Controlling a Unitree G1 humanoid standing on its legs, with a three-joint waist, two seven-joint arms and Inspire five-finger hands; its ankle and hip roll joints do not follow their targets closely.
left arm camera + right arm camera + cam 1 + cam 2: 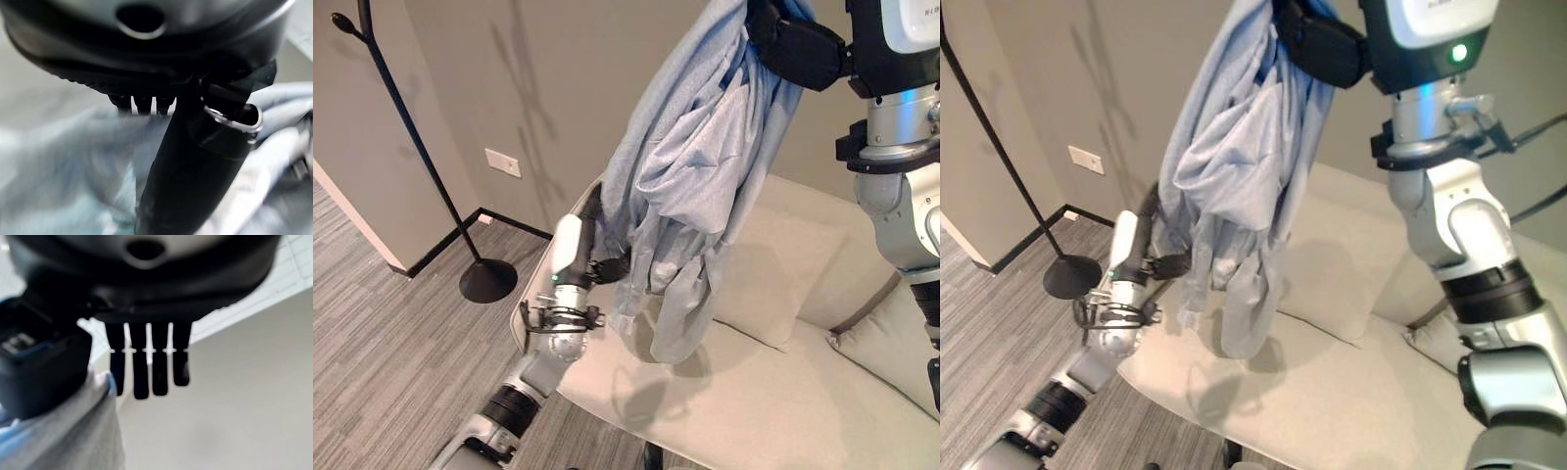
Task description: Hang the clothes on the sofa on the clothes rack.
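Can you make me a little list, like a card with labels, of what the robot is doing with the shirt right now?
Thing held: a light grey-blue cloth garment, hanging in long folds
Right hand: raised high, the garment's top bunched at it
Left hand: lower down, at the garment's hanging edge; grip unclear
Garment and sofa: lifted above the cream fabric sofa, lowest fold close over the seat
Rack: black metal clothes rack with a round base, on the grey carpet by the wall, nothing seen on it
Also on sofa: cream cushion
Job: garment not hung yet
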